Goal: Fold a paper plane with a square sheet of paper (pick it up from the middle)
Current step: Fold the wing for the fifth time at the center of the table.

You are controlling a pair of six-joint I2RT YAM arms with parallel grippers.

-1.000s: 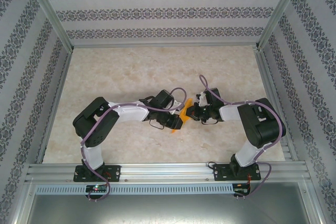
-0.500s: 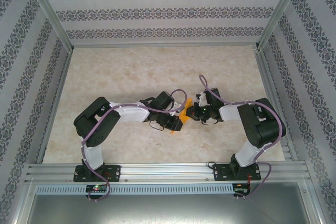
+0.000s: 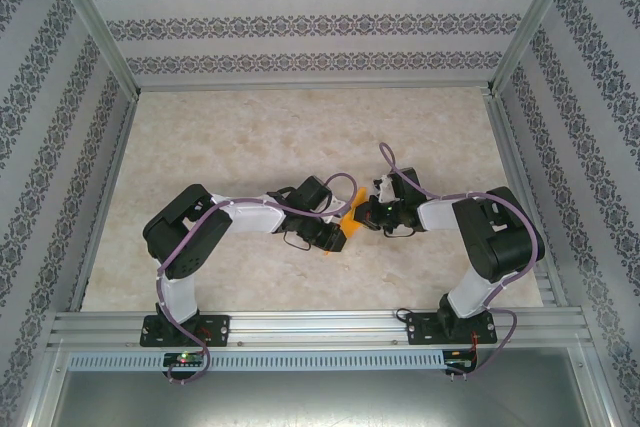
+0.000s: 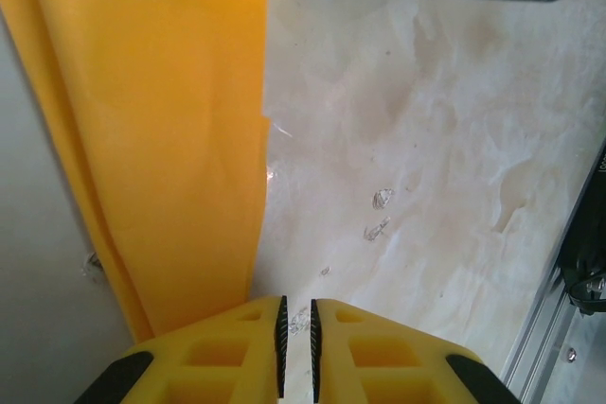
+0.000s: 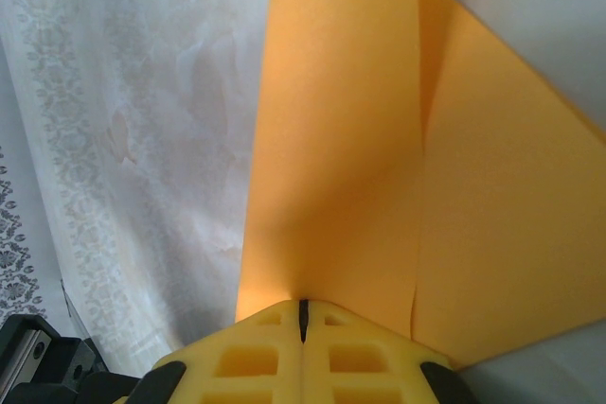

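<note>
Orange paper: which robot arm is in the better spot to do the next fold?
Probably the left. The right gripper is shut on the orange paper. The left gripper sits beside the paper with nothing between its barely parted jaws, so it is free to push a fold.

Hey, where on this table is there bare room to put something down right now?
Bare: the far half of the table, up to the back wall, and the near strip between the left arm base and right arm base. Crowded: the middle, where the left gripper and right gripper meet at the orange paper.
</note>
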